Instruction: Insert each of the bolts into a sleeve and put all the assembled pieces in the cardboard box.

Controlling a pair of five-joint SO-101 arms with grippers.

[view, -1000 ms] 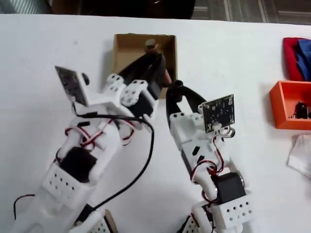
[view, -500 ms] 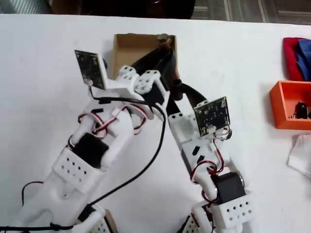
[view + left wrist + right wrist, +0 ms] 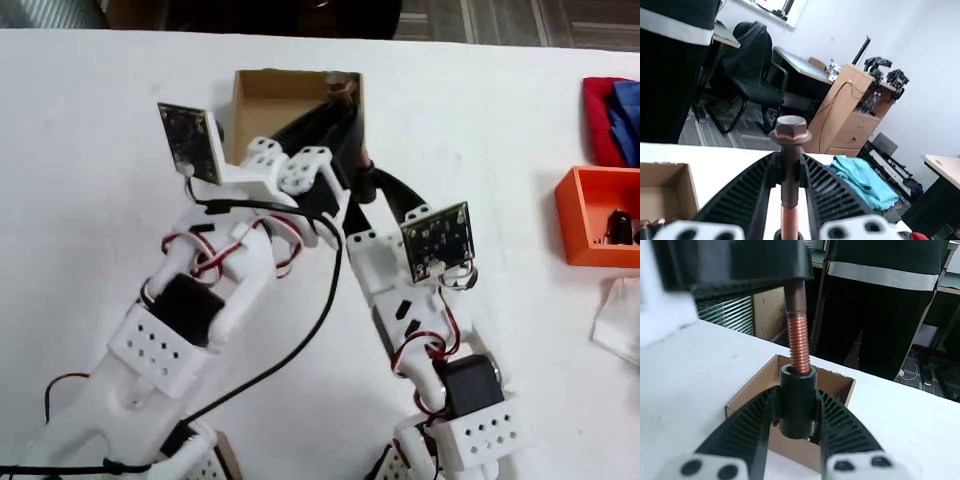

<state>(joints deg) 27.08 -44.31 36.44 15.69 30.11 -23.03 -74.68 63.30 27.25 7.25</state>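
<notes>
Alignment decides this step. The left gripper is clamped on the shank of the copper-coloured bolt just under its hex head. The right gripper is closed around the black sleeve, holding it upright with its bore facing up. In the right wrist view the bolt's threaded end stands in the sleeve's mouth; the rim hides the tip, so I cannot tell how deep it sits. Both pieces hang above the table, right at the cardboard box, whose open top lies just behind the sleeve. To do this well, I judge the bolt's axis should be brought in line with the bore before any push. It leans a little against the sleeve, and a leaning thread would likely catch on the rim. The push should run straight down the sleeve, gently, with the right arm holding firm so the sleeve does not slide down in its grip. The left grip sits high on the shank, so the lower end can sway, and a slow feed would suit it. Letting go belongs after the head seats on the sleeve, with the assembled piece over the box.
</notes>
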